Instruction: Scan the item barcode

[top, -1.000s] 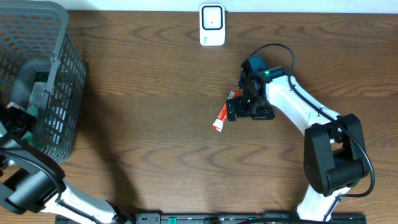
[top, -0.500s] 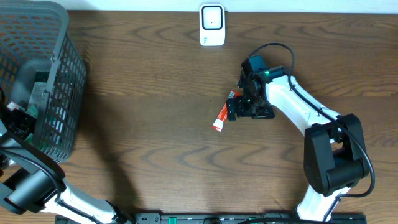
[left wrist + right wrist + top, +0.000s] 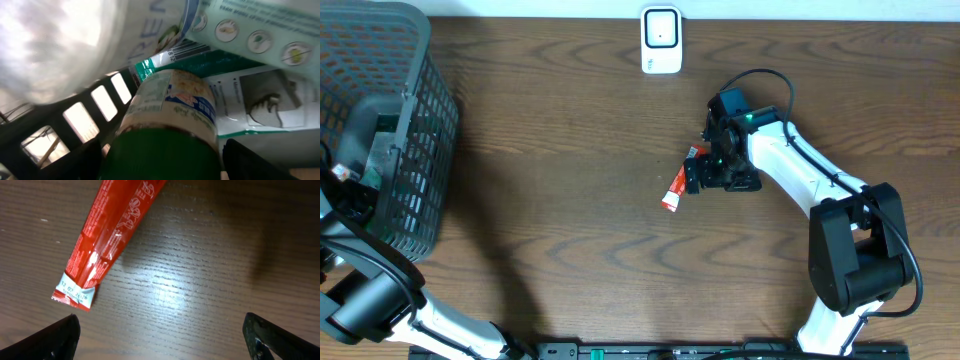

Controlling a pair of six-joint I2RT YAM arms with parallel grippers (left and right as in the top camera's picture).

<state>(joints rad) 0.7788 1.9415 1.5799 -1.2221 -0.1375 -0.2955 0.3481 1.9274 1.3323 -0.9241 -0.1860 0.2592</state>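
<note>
Pouch (image 3: 145, 30) shows "REN", with "812" by a barcode (image 3: 186, 47). Sachet (image 3: 112, 230) end bears a date starting "12 07".

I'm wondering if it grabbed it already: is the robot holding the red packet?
No, the red packet lies flat on the table, and the jaws of the right gripper stand open, apart from it.

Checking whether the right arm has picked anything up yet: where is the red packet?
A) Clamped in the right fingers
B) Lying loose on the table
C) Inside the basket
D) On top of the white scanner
B: the packet lies flat on the table, and the right fingers stand wide apart, clear of it.
</note>
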